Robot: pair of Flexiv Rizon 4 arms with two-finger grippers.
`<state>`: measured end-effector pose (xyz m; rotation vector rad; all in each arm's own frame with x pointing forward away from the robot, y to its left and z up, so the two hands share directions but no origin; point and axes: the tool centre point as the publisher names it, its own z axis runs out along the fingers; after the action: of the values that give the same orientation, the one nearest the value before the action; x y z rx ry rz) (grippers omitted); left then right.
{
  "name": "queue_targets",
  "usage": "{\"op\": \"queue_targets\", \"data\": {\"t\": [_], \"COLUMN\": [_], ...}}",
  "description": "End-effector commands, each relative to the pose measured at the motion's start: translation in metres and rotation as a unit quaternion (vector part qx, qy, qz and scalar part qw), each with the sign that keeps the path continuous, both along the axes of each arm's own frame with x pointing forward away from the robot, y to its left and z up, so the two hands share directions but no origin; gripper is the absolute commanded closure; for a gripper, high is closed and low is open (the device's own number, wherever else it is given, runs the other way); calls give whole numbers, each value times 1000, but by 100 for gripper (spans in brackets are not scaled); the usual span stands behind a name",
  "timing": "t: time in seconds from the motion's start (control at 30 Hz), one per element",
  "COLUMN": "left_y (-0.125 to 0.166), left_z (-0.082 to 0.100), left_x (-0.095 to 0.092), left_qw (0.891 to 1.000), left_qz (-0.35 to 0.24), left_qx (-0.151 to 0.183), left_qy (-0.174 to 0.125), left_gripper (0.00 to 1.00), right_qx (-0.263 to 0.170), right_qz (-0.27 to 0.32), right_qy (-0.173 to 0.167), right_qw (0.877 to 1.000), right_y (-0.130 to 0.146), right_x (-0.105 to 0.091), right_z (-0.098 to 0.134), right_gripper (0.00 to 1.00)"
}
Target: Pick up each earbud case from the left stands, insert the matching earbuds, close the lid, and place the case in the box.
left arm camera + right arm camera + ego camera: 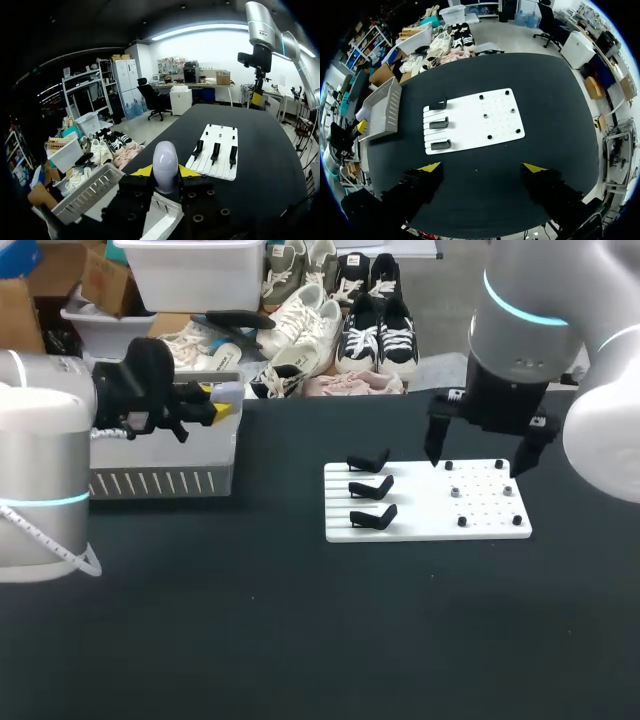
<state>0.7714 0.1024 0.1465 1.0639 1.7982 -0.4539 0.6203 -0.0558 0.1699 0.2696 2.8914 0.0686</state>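
My left gripper is shut on a pale, rounded earbud case, held over the right end of the grey slotted box. In the left wrist view the earbud case stands upright between the yellow tips, its lid down, with the box below and beside it. The white board carries three black stands on its left side, all bare. My right gripper hangs open above the board's right half; in its own view the right gripper is high over the table, nothing between its fingers.
Several small dark pegs dot the right half of the board. The box lies at the table's far left edge. Black tabletop stretches in front of the board and box.
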Motion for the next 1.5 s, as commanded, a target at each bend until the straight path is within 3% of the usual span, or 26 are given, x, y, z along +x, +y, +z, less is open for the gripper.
{"op": "queue_targets", "data": {"t": [0.03, 0.3, 0.57, 0.6, 0.67, 0.7, 0.73, 1.1, 1.33, 1.5], "left_y": [-1, 36, 45, 45, 45, 45, 45, 37, 7, -15], "left_z": [-11, -41, -45, -44, -42, -39, -38, -11, 21, 31], "left_x": [26, 67, 76, 76, 75, 74, 73, 46, 15, -6], "left_qw": [998, 992, 990, 990, 990, 990, 990, 993, 998, 1000], "left_qz": [60, 115, 127, 125, 125, 124, 124, 108, 58, 11], "left_qx": [21, 48, 50, 51, 54, 58, 57, 45, 18, -1], "left_qy": [-18, 29, 46, 48, 47, 45, 45, 12, -20, -25], "left_gripper": [100, 100, 100, 93, 53, 10, 0, 0, 0, 0], "right_qx": [0, 0, 0, 0, 0, 0, 0, 0, 0, 0], "right_qz": [-1, -1, -1, -1, -1, -1, -1, -1, -1, -1], "right_qy": [-2, -2, -2, -2, -2, -2, -2, -2, -2, -2], "right_qw": [1000, 1000, 1000, 1000, 1000, 1000, 1000, 1000, 1000, 1000], "right_y": [-1, -1, -1, -1, -1, -1, -1, -1, -1, -1], "right_x": [-2, -2, -2, -2, -2, -2, -2, -2, -2, -2], "right_z": [0, 0, 0, 0, 0, 0, 0, 0, 0, 0], "right_gripper": [0, 0, 0, 0, 0, 0, 0, 0, 0, 0]}}
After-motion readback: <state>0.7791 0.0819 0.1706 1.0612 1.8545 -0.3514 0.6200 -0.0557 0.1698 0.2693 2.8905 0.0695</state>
